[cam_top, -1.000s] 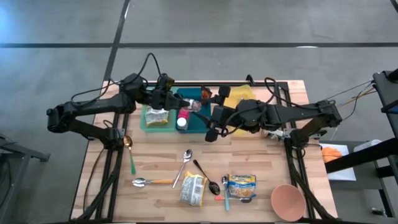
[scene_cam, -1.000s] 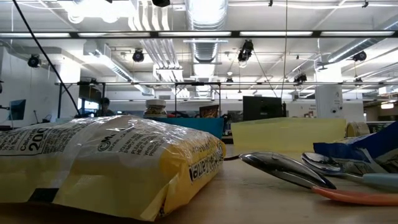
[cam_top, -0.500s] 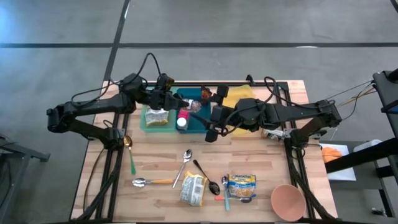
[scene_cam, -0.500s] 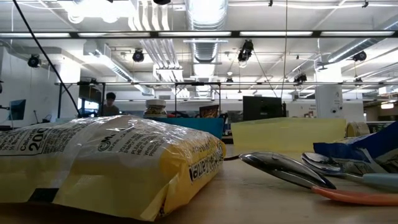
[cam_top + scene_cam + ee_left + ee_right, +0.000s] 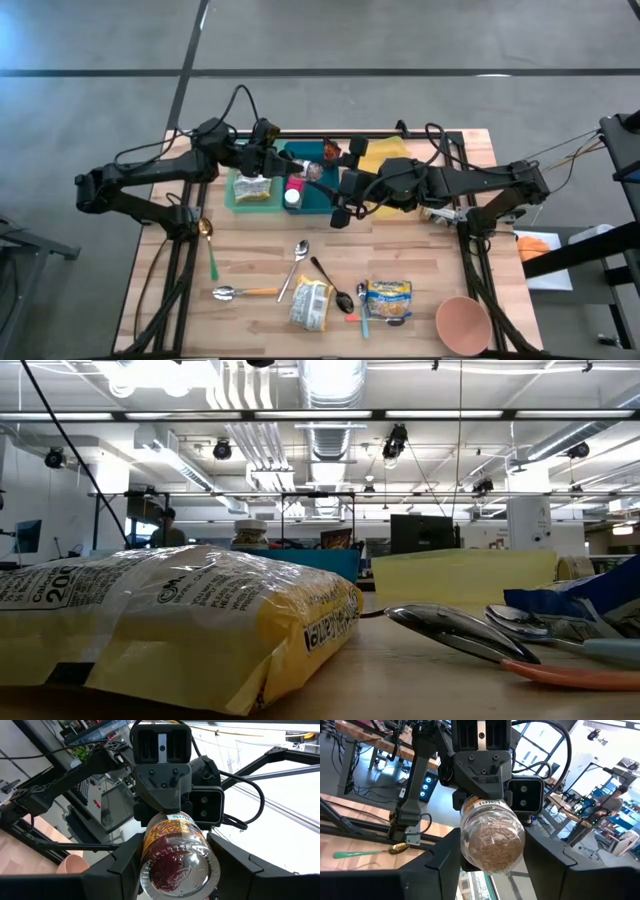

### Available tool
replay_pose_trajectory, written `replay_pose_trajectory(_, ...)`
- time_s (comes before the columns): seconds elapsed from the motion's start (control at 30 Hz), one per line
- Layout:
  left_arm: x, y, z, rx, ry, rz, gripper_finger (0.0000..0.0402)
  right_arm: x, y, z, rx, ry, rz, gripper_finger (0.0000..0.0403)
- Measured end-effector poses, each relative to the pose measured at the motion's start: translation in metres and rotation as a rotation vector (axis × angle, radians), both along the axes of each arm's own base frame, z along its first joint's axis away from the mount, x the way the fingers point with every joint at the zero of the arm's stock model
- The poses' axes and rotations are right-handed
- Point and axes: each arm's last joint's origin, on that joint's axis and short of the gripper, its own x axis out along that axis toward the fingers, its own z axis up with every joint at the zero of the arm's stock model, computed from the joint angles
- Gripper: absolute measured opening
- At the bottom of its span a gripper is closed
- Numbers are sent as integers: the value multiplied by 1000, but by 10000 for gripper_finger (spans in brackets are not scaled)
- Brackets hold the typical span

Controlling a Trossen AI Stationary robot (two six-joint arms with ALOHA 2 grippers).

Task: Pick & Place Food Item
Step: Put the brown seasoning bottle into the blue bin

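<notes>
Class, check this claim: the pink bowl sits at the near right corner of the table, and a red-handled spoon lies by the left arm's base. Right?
Not quite. The spoon by the left arm's base has a green handle, as the high view shows. The pink bowl is indeed at the near right corner.

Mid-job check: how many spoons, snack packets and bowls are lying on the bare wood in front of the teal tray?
Spoons: 6
Snack packets: 2
Pink bowl: 1
Total: 9
</notes>
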Motion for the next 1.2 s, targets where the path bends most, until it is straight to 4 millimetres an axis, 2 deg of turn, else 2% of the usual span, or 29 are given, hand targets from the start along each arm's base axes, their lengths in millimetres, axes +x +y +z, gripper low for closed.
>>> replay_pose_trajectory(0.27,0,0,0,0,0,-4,193,0,0,1,-2,-7,0,173)
replay_pose_trajectory(0.33,0,0,0,0,0,-4,222,0,0,1,-2,-7,0,173)
replay_pose_trajectory(0.5,0,0,0,-15,7,-6,329,0,0,0,16,-11,3,173)
replay_pose_trajectory(0.67,-4,3,3,-17,2,8,386,0,0,-1,60,-13,-5,173)
replay_pose_trajectory(0.83,-15,7,3,-3,53,25,396,1,-7,-3,138,-21,-36,173)
replay_pose_trajectory(1.1,-47,12,-22,52,425,195,396,2,-34,-12,327,0,-104,173)
replay_pose_trajectory(1.2,-60,10,-25,73,500,249,396,2,-46,-15,425,6,-107,173)
